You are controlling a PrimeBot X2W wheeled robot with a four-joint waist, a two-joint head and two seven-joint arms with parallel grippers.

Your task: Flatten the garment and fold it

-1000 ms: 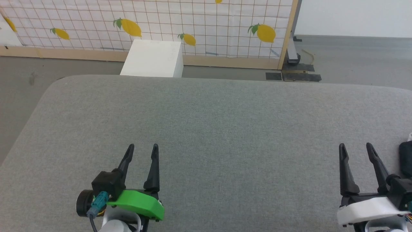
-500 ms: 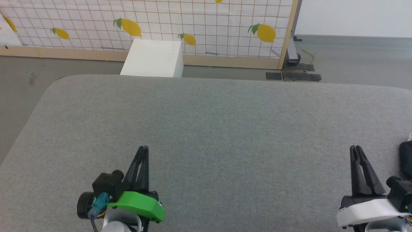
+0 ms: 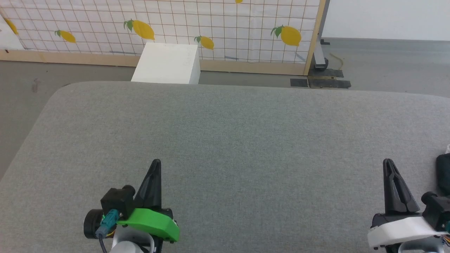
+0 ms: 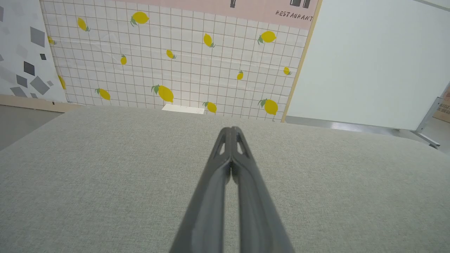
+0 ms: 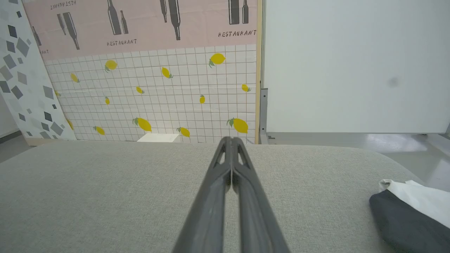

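Your left gripper [image 3: 155,162] and right gripper [image 3: 387,161] just snapped together empty, so the garment [image 5: 402,219], near the right one's outer side, is still untouched.

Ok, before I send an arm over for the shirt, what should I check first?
1. Left tool open for a grasp: not ok, shut on nothing.
2. Right tool open for a grasp: not ok, shut, holding nothing.
3. Shirt located: ok, near the right edge of the table, to the right of the right tool.
4. Shirt fully in view: not ok, cut off by the picture's edge.
5. How the shirt lies: cannot tell; the part seen looks bunched.
6. Room to spread it: ok, bare grey table ahead of both tools.
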